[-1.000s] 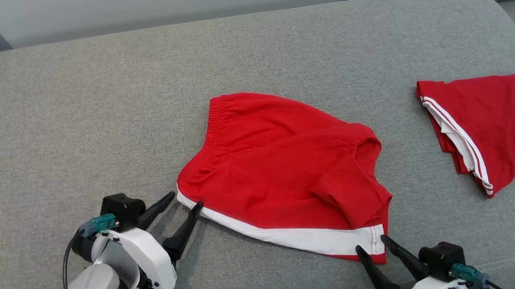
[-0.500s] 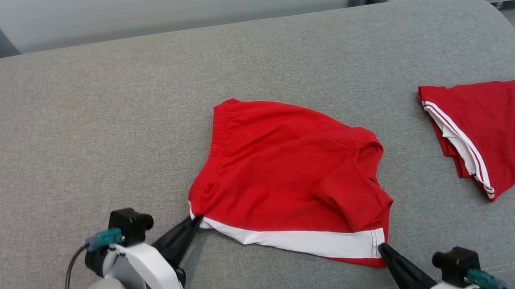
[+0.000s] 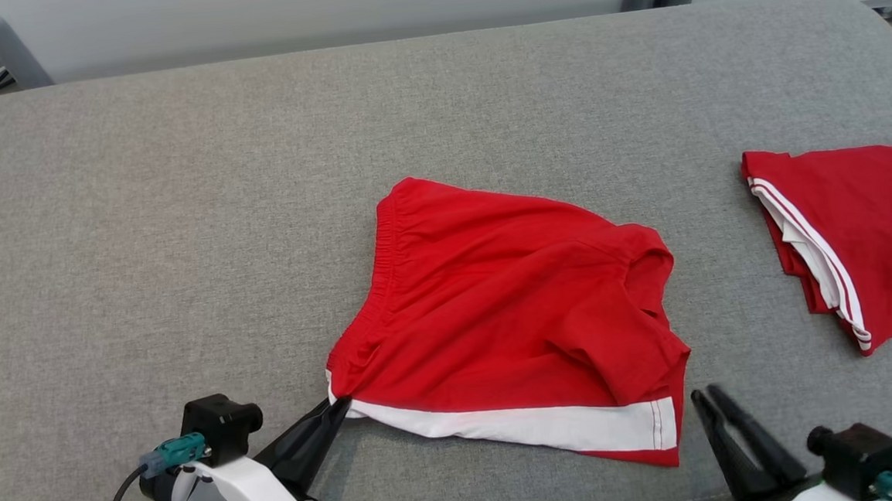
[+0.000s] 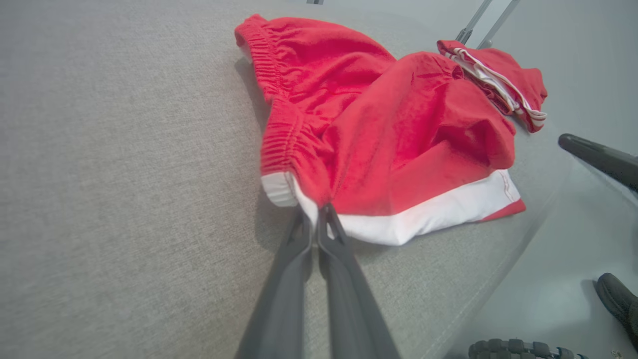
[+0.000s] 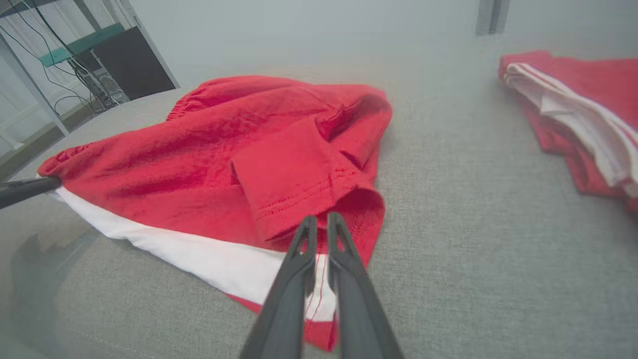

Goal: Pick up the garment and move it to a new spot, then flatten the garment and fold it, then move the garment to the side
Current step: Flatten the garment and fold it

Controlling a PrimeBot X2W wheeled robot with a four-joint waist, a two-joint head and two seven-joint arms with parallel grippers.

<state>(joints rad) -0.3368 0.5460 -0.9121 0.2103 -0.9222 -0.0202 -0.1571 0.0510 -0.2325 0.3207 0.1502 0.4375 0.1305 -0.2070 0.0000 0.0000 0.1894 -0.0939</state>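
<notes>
The garment (image 3: 511, 308), red shorts with a white band along the near hem, lies rumpled on the grey cushion; it also shows in the left wrist view (image 4: 389, 124) and the right wrist view (image 5: 224, 144). My left gripper (image 3: 339, 404) is shut on its near-left corner, where waistband meets white band (image 4: 315, 212). My right gripper (image 3: 704, 393) stands just right of the near-right corner with its fingers slightly parted. Nothing is between them, and its tips hover before the folded red hem (image 5: 319, 219).
A second red garment with white stripes (image 3: 863, 225) lies folded at the right (image 5: 573, 109). The grey cushion (image 3: 181, 220) stretches bare to the left and behind. Its front edge runs close below both grippers. A table leg and cables stand beyond the far left.
Both grippers closed at the shorts' near corners. The left still holds its corner. The right has come off the cloth, sits right of it and has parted a little. The camera shifted.
</notes>
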